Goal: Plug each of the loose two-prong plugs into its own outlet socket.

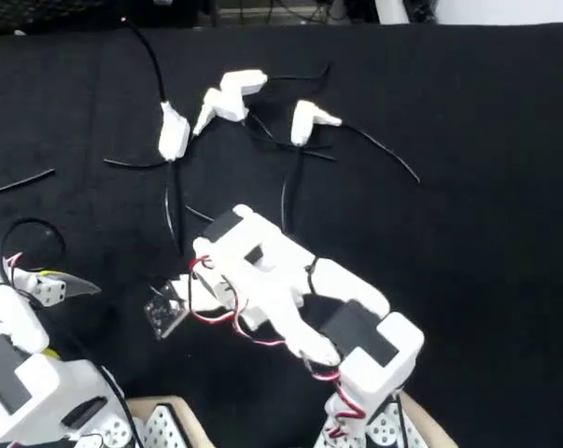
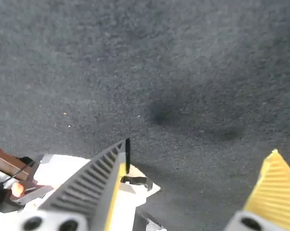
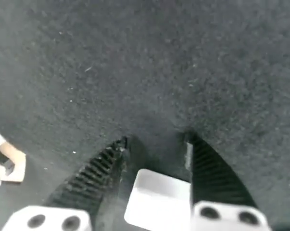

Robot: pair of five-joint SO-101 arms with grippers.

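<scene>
The white plug and socket bodies [image 1: 227, 98] lie grouped at the far middle of the tabletop [image 1: 486, 233], with their black cords [image 1: 284, 196] trailing loose. We cannot tell plug from socket here. We judge each body light, rigid and smooth-sided, while the cords look limp and likely to drag. We recommend gripping across the flat sides of the moulded body, behind the prongs (never the cord). The right gripper [image 3: 154, 142] is part open, with a white body between its fingers. The left gripper [image 2: 200, 147] is spread wide over bare tabletop.

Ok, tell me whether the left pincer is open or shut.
Open: the left pincer has its fingers spread wide, with bare black cloth between them.
</scene>
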